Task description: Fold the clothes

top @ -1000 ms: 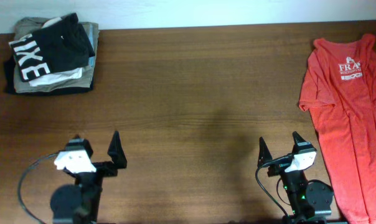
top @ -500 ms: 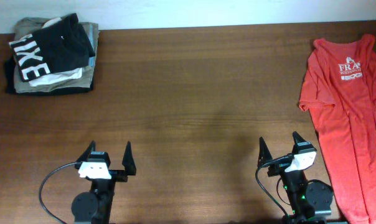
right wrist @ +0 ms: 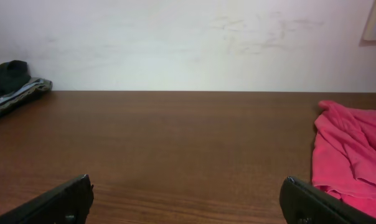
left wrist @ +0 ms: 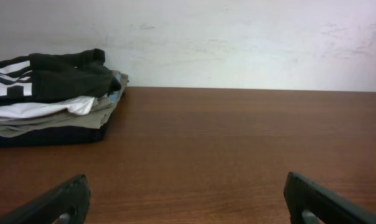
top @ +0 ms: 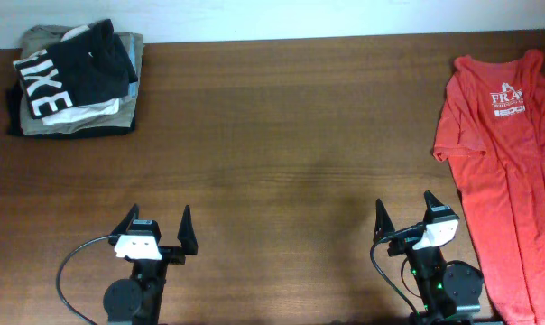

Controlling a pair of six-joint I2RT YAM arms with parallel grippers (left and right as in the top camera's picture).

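The black top with big white block letters lies folded on a stack of white and khaki garments at the table's far left corner. It also shows in the left wrist view, far ahead on the left. My left gripper is open and empty at the near left edge, far from the top; its fingers frame bare wood. My right gripper is open and empty at the near right, its fingers also over bare wood.
A red T-shirt with white print lies spread flat along the table's right side, close to my right gripper; it also shows in the right wrist view. A white wall stands behind the far table edge.
My left arm lowered and squared up at the near edge, its open fingers now pointing straight ahead. The right arm and the garments have not moved.
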